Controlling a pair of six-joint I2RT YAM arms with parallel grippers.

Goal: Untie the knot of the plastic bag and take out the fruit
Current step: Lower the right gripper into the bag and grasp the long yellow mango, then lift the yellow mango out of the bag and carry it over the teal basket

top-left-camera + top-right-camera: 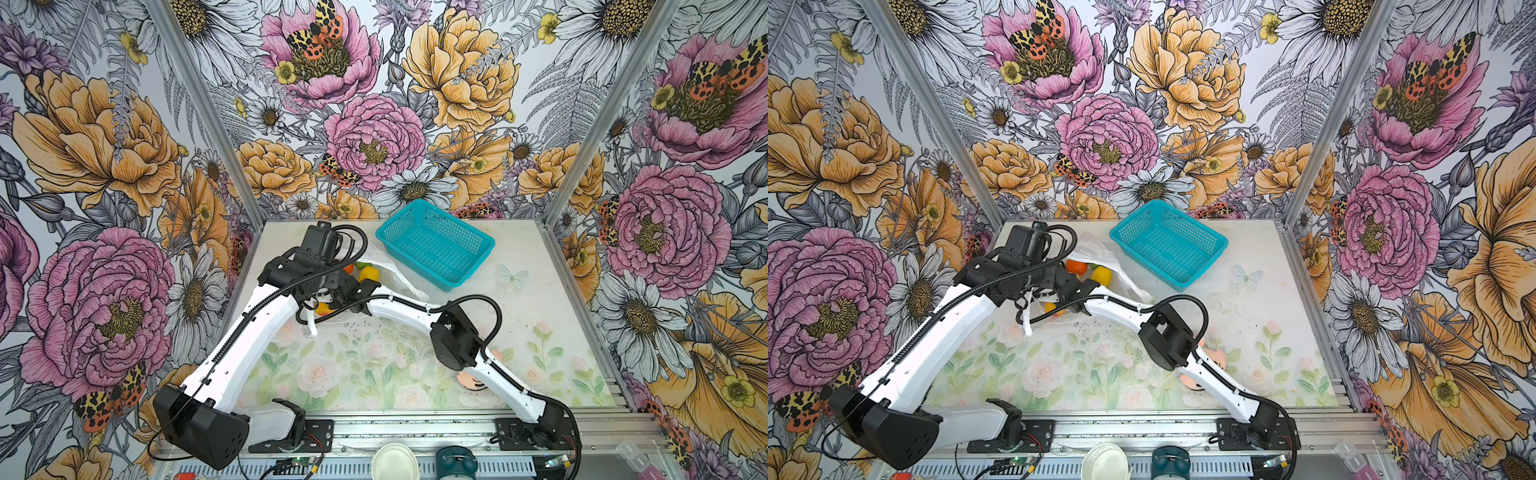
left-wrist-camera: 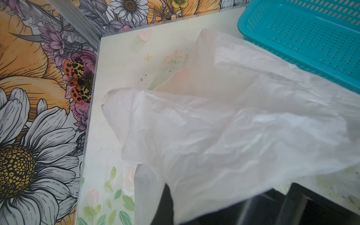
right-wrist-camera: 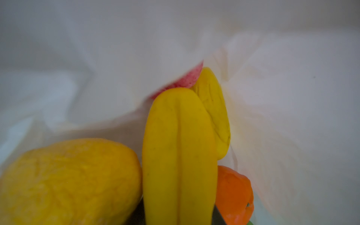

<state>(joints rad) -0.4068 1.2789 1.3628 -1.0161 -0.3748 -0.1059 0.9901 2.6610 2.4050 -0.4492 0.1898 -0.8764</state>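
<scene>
Though blurry, fruit apparently within claw.

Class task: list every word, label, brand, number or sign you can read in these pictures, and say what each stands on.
None can be read.
The plastic bag is plain white film, the teal basket shows no label, and the toy fruit carry no print.
A small pink item at the near edge is too small to tell.

The plastic bag is thin, crinkly translucent film; the basket perforated plastic; the fruit partly wrinkled, matt.
</scene>
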